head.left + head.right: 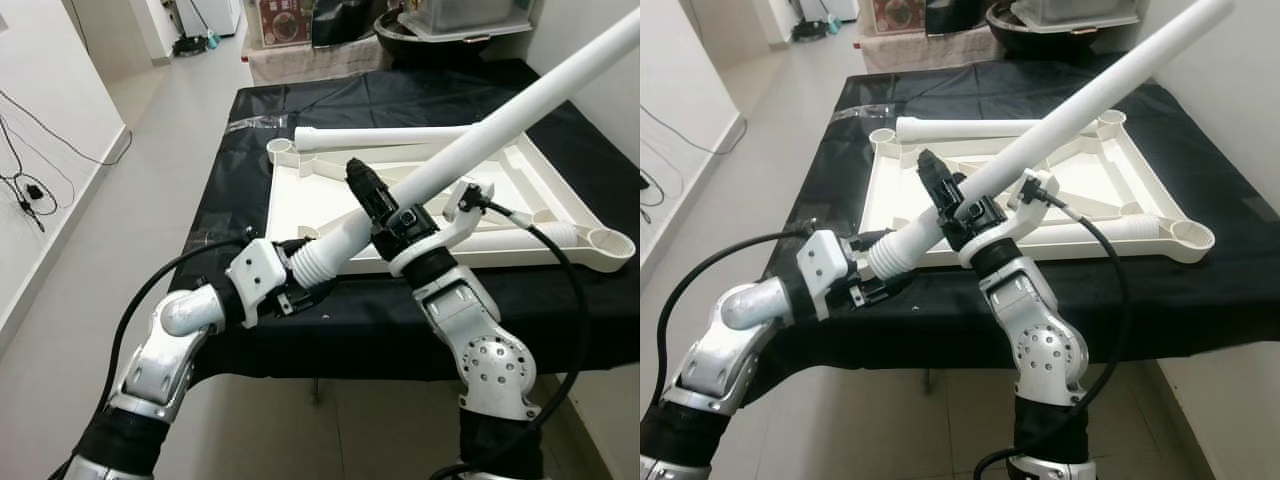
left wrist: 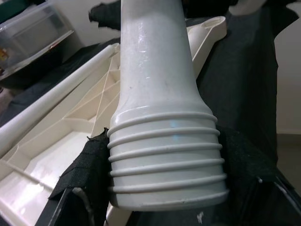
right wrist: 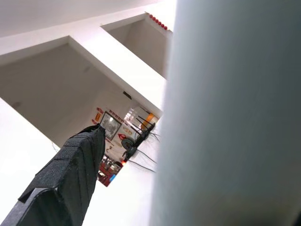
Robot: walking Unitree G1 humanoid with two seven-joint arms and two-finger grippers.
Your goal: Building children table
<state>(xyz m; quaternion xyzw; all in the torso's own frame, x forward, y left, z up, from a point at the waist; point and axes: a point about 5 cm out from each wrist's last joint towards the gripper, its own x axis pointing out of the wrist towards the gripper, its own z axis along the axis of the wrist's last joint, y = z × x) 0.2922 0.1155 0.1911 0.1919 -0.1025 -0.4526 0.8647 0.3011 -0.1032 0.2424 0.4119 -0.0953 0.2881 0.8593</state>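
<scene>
A long white table leg [image 1: 500, 125] slants up from low left to high right above the upturned white tabletop [image 1: 320, 195]. My left gripper [image 1: 300, 278] is shut on its ribbed threaded end [image 2: 164, 160], with black padded fingers [image 2: 80, 179] on both sides. My right gripper [image 1: 372, 205] is open around the shaft a little further up; one finger [image 3: 66, 174] shows beside the leg [image 3: 230, 117]. A second white leg [image 1: 380, 137] lies across the tabletop's far edge. A ribbed part [image 1: 560, 235] lies by the near right corner socket [image 1: 610, 243].
The tabletop rests on a table covered in black cloth [image 1: 230, 180]. Boxes and a clear bin [image 1: 465, 15] stand beyond its far end. A wall runs along the right. Open floor lies to the left, with cables [image 1: 30, 190] by the left wall.
</scene>
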